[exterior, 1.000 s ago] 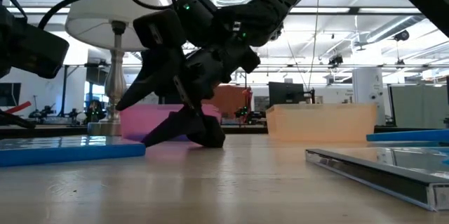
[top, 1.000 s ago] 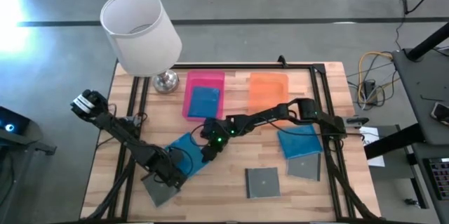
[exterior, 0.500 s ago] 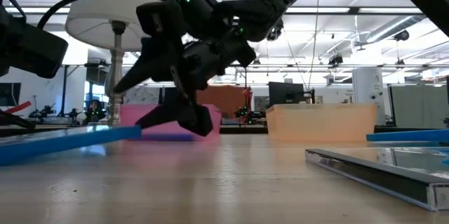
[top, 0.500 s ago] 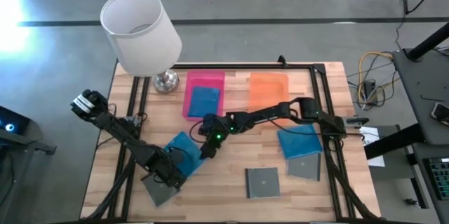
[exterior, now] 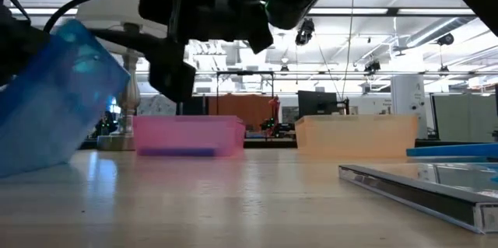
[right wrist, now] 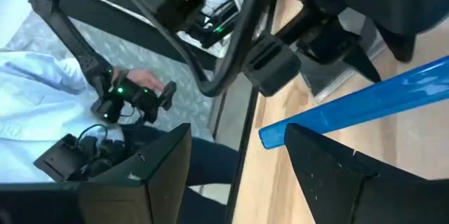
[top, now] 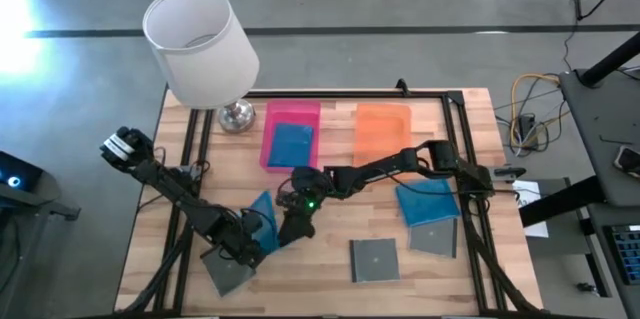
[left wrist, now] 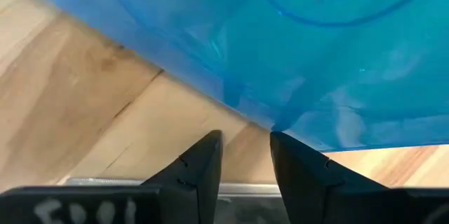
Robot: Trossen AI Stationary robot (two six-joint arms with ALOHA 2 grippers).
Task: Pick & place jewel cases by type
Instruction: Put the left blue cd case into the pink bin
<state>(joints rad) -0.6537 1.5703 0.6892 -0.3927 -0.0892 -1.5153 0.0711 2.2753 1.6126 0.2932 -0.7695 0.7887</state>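
Left gripper (top: 252, 246) low at the near-left part of the table (top: 330, 279), fingers (left wrist: 200, 171) narrowly parted and beside the lower edge of a blue jewel case (top: 263, 221); that case is tilted steeply up off the wood, one edge raised, seen in the low view as a slanted blue sheet (exterior: 54, 96) at far left. Right gripper (top: 296, 224) just beside the same case on its other side, fingers (right wrist: 330, 168) spread wide with the blue edge (right wrist: 365, 101) lying across the gap between them; nothing clamped, cannot tell if a finger touches it. Grey case (top: 228, 271) flat under and in front of the left gripper, near the table's front-left corner. Second grey case (top: 374, 260) flat at front centre, third grey case (top: 435, 236) to its right, partly overlapped by another blue case (top: 425, 202). Third blue case (top: 291, 143) lies inside the pink tray (top: 290, 112) at the back; orange tray (top: 383, 127) beside it holds nothing visible. Lamp (top: 200, 47) with white shade at back-left corner. Right wrist view shows a person's hand (right wrist: 144, 80) on a controller beyond the table edge
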